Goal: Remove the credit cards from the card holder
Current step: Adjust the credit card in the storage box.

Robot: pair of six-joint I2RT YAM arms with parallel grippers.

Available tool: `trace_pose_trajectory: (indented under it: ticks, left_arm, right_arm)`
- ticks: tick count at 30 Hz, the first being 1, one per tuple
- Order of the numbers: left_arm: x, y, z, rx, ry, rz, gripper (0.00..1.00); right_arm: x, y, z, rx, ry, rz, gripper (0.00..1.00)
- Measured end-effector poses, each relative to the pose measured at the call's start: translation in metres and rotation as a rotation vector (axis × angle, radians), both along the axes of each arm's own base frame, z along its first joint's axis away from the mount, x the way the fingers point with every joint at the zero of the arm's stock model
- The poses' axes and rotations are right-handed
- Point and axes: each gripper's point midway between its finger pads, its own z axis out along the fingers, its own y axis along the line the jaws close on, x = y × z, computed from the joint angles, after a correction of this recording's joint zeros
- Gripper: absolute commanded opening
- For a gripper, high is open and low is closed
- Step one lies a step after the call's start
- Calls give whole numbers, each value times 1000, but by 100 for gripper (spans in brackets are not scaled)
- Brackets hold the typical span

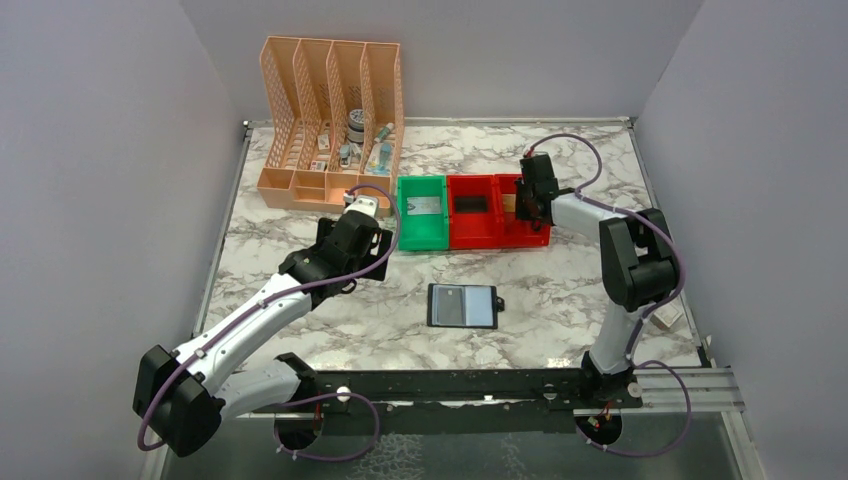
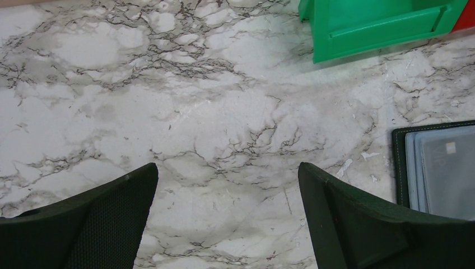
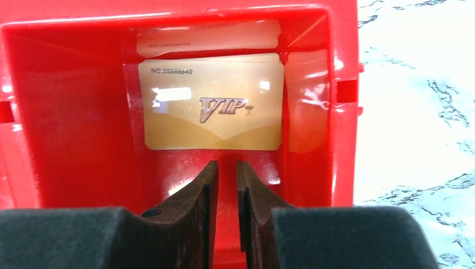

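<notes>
Our left gripper [image 2: 227,166] hangs with fingers spread wide over bare marble [image 2: 168,84], just left of the card holder [image 1: 462,306], which lies open near the middle. Far right, our right gripper [image 3: 227,168] points into a red bin [image 3: 67,112], fingers barely parted and pinching nothing, with a gold card [image 3: 213,103] leaning against the bin wall. Unpinned, the holder could slide if we tug another card.

My left wrist view cuts the card holder [image 2: 434,168] off at 3 o'clock and the green bin [image 2: 381,28] at 1 o'clock. From above, my right gripper [image 1: 527,203] covers the right-hand red bin's [image 1: 525,238] interior. The organizer [image 1: 330,110] contents at 11 o'clock are too small to identify.
</notes>
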Motion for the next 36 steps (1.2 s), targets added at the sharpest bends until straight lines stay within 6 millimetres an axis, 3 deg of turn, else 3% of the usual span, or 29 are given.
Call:
trace_pose_trajectory:
  ticks: [29, 36]
  left_arm:
    - [0, -1, -2, -1, 8, -5, 99]
    - [0, -1, -2, -1, 8, -5, 99]
  right_arm:
    - [18, -6, -3, -47, -64, -63, 21]
    - [18, -1, -1, -29, -70, -51, 28]
